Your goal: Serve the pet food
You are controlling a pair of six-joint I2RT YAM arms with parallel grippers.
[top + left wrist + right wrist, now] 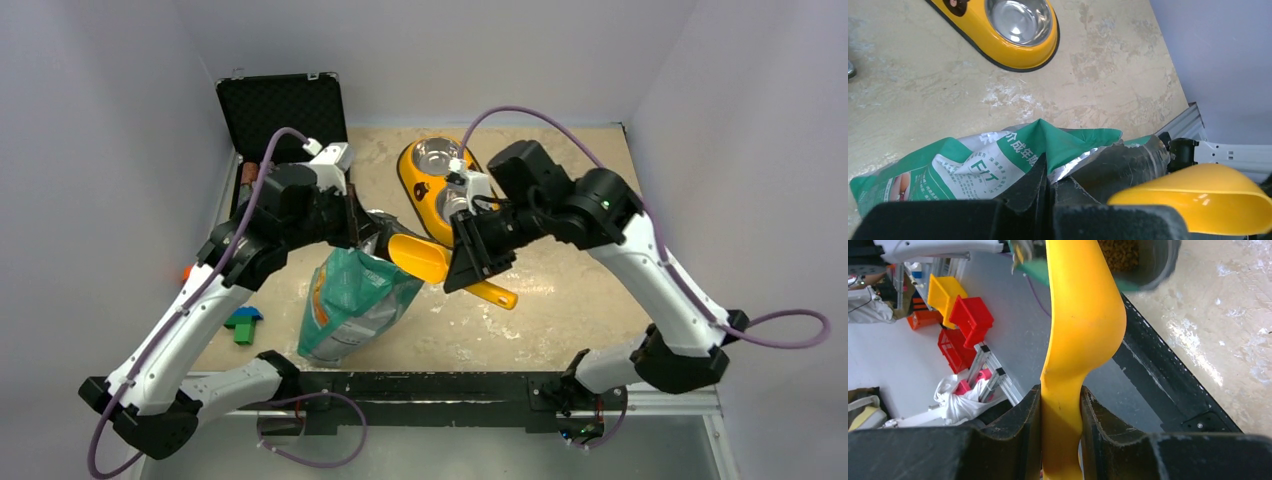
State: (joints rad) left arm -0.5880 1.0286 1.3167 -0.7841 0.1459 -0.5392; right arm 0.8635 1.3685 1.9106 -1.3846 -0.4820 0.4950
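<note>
Two things are being held: the left pincer [1048, 181] is pinching the green bag [998, 157], and the right pincer [1061, 396] is squeezing the yellow scoop [1083, 315] near the pet food [1118, 252].

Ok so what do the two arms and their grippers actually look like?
The left arm and right arm share white shells, black joints and bases, and purple cables looping alongside. The left gripper and right gripper are black, blocky, two-fingered.

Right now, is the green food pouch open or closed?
Open. The left gripper pinches the pouch at its top, silver lining shows, and the right wrist view shows kibble inside its mouth, beyond the yellow scoop.
</note>
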